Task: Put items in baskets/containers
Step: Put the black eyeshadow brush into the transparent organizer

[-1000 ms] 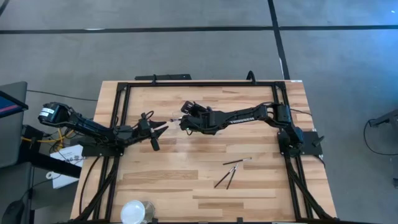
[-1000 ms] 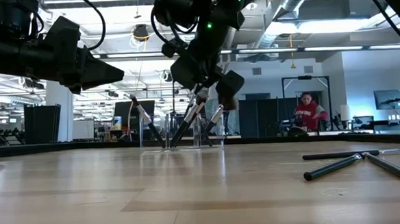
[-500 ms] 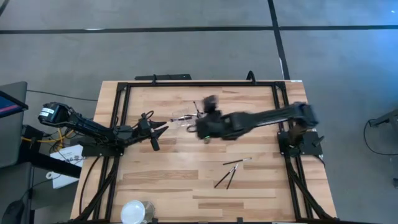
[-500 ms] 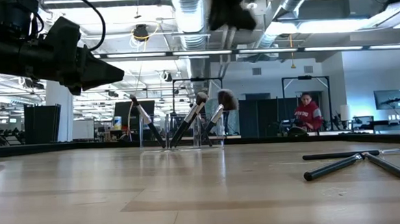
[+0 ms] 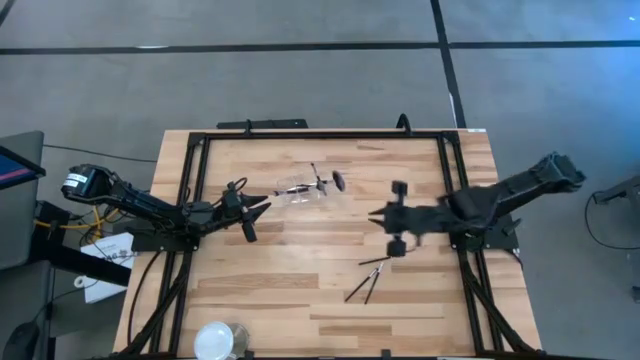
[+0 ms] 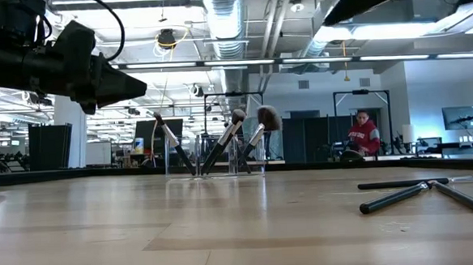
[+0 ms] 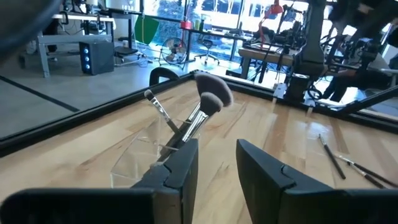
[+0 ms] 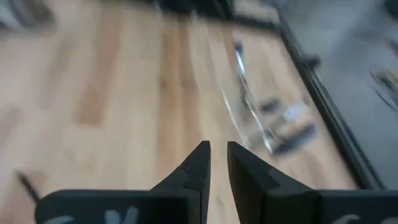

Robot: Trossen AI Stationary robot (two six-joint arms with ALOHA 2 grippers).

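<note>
You've got the table filling the high view, both arms over it. The left arm comes in from the left edge, and the left gripper hovers just left of the clear container, apart from it; in the left wrist view its fingers stand parted w/ nothing between them. The right arm is blurred in the high view, and the right gripper sits right of centre, just above the loose brushes; in the right wrist view its fingers show a narrow gap, empty, nothing gripped. The container is hard to make out from above, mostly glints; the low view shows it better, far across the table, w/ brushes in it leaning tilted, bristles up. The left wrist view shows the container near, w/ a fluffy brush and a thin one crossing. The loose ones lie flat on the wood, well apart from the container; the exact count is unclear. A round white and clear object is cut off at the table's near edge. The low view also shows a person in the room beyond.
</note>
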